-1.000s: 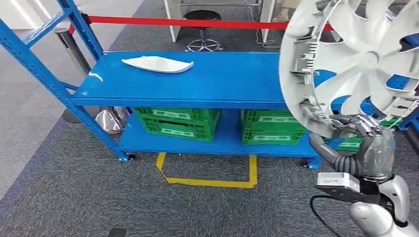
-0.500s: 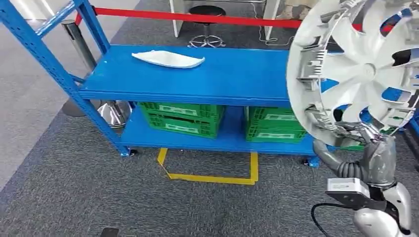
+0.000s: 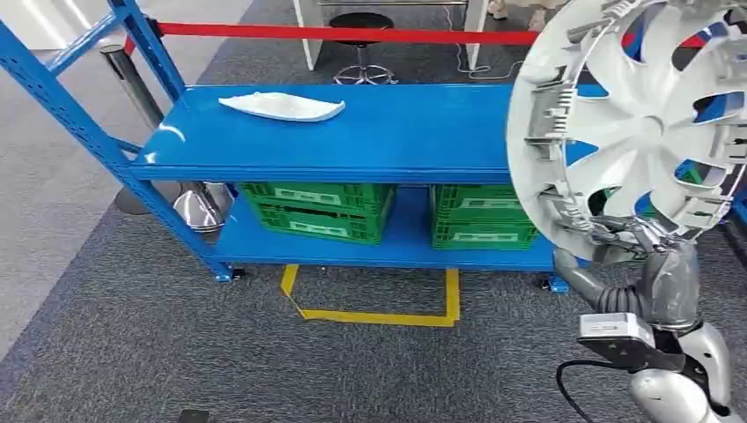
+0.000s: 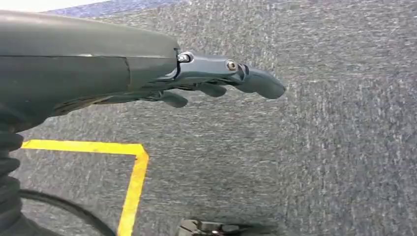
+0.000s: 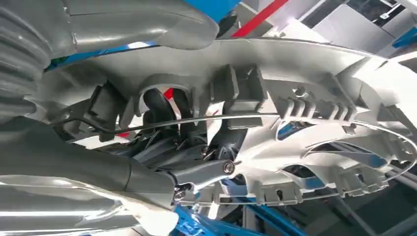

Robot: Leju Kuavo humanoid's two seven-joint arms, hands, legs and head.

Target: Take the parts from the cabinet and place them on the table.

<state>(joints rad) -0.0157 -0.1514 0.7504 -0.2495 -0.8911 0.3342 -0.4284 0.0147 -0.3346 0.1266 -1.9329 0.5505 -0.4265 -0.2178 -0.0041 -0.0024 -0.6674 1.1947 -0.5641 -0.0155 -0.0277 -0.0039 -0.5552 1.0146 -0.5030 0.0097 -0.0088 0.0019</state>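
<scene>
Above the right end of the blue table (image 3: 379,132), the right hand (image 3: 647,238) grips the white wheel cover (image 3: 634,123) by its lower rim, upright and not yet set down. A white curved part (image 3: 282,107) already lies on the table's far left. The left hand (image 4: 216,81) hangs empty, fingers loosely apart. The carry seems nearly done; the placing is left.
</scene>
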